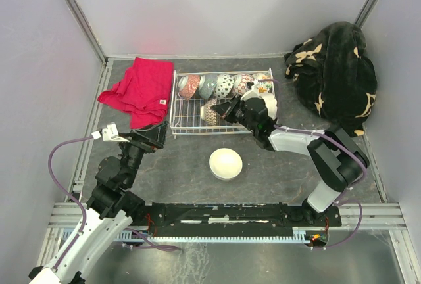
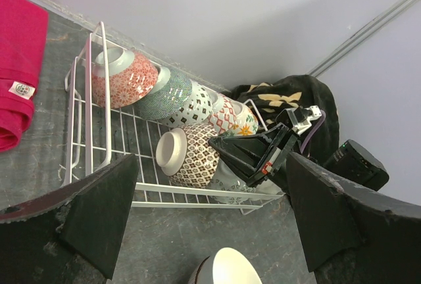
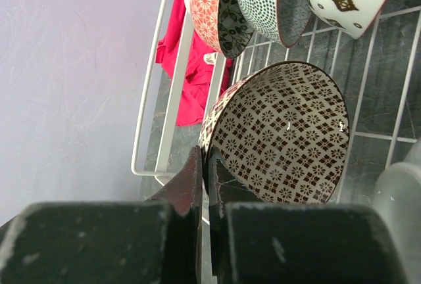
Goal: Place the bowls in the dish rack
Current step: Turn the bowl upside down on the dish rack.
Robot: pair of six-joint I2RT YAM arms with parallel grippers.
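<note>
The white wire dish rack (image 1: 174, 103) holds a row of patterned bowls (image 1: 225, 85) along its far side. In front of that row a brown lattice bowl (image 3: 283, 133) lies on its side in the rack, and my right gripper (image 3: 207, 165) is shut on its rim. In the left wrist view this bowl (image 2: 191, 156) shows its white foot, with the right gripper (image 2: 230, 149) at its edge. A plain white bowl (image 1: 225, 164) sits upright on the table in front of the rack. My left gripper (image 1: 156, 136) hangs open and empty to the left of it, facing the rack (image 2: 89, 100).
A red cloth (image 1: 141, 90) lies left of the rack. A black floral blanket (image 1: 335, 73) is heaped in the back right corner. Grey walls close in the table on three sides. A second white bowl (image 1: 263, 103) sits at the rack's right end, by the right wrist.
</note>
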